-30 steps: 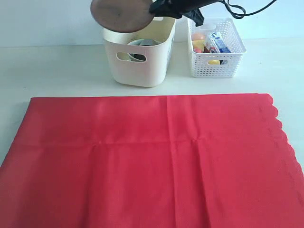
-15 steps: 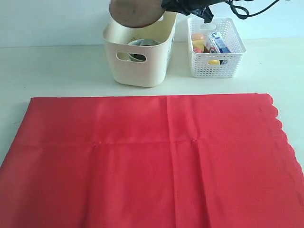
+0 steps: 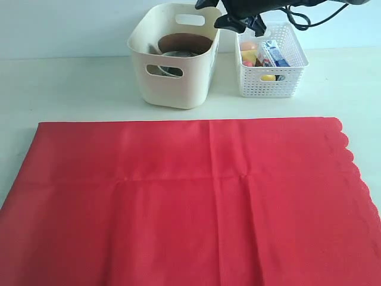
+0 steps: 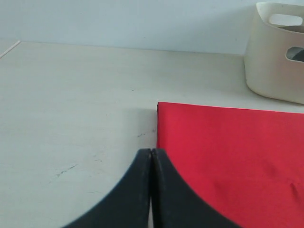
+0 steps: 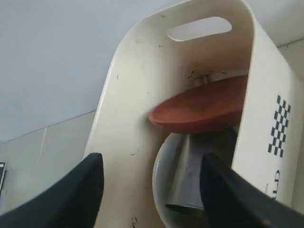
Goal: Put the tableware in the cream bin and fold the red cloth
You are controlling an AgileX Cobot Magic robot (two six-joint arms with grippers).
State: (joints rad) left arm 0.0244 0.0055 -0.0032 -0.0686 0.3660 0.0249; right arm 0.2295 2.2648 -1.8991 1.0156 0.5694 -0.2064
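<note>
The round brown wooden plate (image 3: 185, 43) lies inside the cream bin (image 3: 178, 83), resting tilted on the steel cup (image 5: 197, 178) and the pale bowl (image 5: 164, 185). My right gripper (image 3: 229, 18) hovers open just above the bin's right rim, its jaws wide apart and holding nothing. The red cloth (image 3: 190, 202) lies flat and spread over the near table, scalloped edge at the right. My left gripper (image 4: 152, 153) is shut and empty, well above the table, short of the cloth's (image 4: 228, 156) far left corner. Chopsticks, knife and spoon are hidden.
A white perforated basket (image 3: 272, 77) holding food items and a small carton stands right of the cream bin. Bare pale tabletop (image 3: 71, 89) stretches left of the bin. A black cable (image 3: 309, 15) trails from the right arm.
The right gripper carried the plate rightward over the bin and let it go; the plate now rests inside the bin, and the jaws stand open.
</note>
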